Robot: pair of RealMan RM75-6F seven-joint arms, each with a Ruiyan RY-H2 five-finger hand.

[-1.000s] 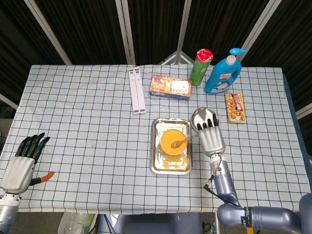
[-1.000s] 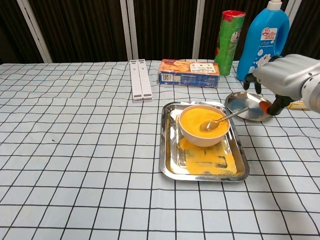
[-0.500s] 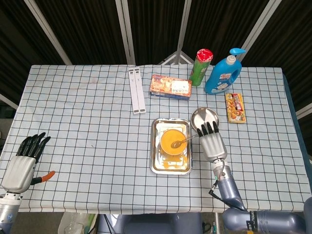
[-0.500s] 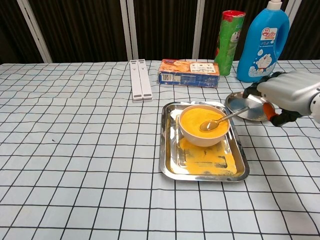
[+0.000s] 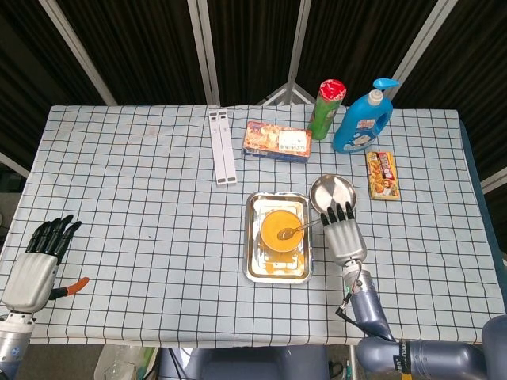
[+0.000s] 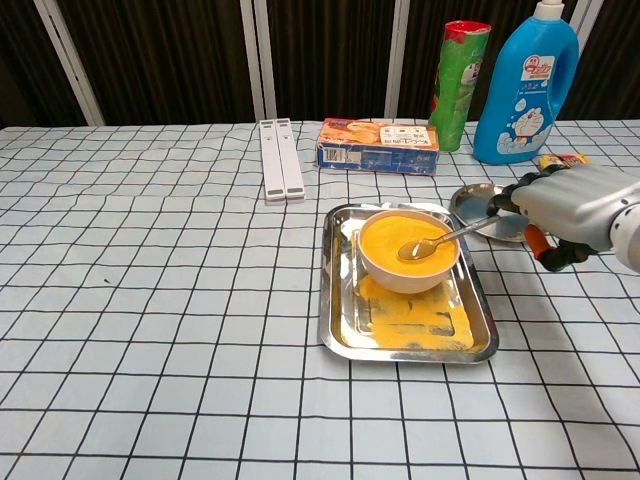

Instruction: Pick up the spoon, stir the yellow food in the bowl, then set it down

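The right hand (image 6: 572, 203) hovers just right of the steel tray (image 6: 478, 345), its dark fingers (image 6: 511, 196) held side by side and reaching toward the end of the spoon's handle. From the chest view the fingertips sit right at that handle end, but whether they touch or grip it I cannot tell; from the head view the same hand (image 5: 343, 234) lies palm down with fingers nearly straight.

The spoon (image 6: 440, 240) leans against the right rim of the white bowl (image 6: 405, 273), its scoop resting in the yellow food (image 6: 390, 236) and its handle pointing up and out toward those fingers. The bowl stands in the far half of the tray, with yellow smears on the tray floor nearer the robot.

Just beyond the fingertips lies a small round steel dish (image 5: 332, 191). Farther out stand a blue detergent bottle (image 6: 527, 85), a green can (image 6: 456, 71), a flat snack box (image 6: 378, 145) and, to the right, a yellow snack packet (image 5: 381, 175). Beyond the tray and just to its left lie two white bars (image 6: 277, 158).

The left hand (image 5: 37, 264) is held above the checked cloth near the table's near left corner, fingers extended and slightly apart, holding nothing.
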